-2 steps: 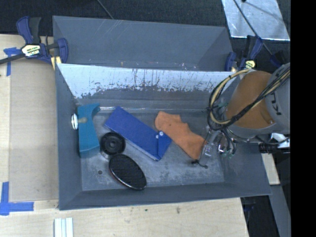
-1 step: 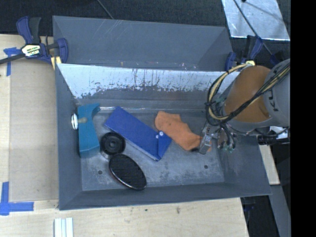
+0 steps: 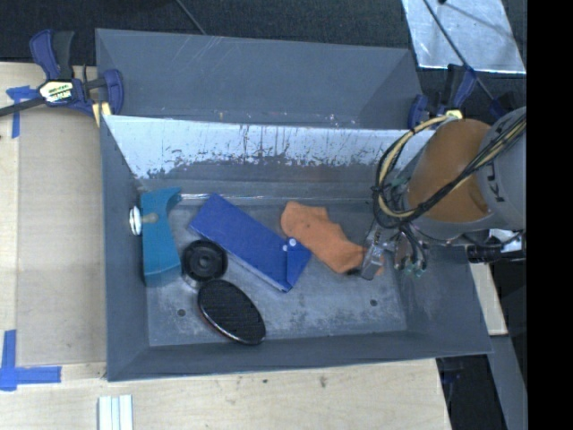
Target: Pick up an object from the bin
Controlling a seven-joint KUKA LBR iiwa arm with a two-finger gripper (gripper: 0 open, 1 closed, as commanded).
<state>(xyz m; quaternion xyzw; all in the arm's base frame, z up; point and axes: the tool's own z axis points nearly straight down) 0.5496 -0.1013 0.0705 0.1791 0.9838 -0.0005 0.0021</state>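
Gripper (image 3: 374,263): I am seeing it sitting low at the right side of the grey bin (image 3: 269,88), its tip right at the right end of the orange cloth-like piece (image 3: 318,236). I am not managing to tell whether it is open or closed.

Orange cloth-like piece: lying crumpled on the floor right of centre, stretching up and left from the gripper.

Blue flat box (image 3: 246,240): lying at a slant in the middle, its lower right corner just beside the orange piece.

Black round disc (image 3: 204,260): sitting just beside the box's lower left edge.

Black oval (image 3: 231,312): lying just below the disc, near the front wall.

Teal block (image 3: 159,236) with a white knob (image 3: 135,221): lying along the left wall.
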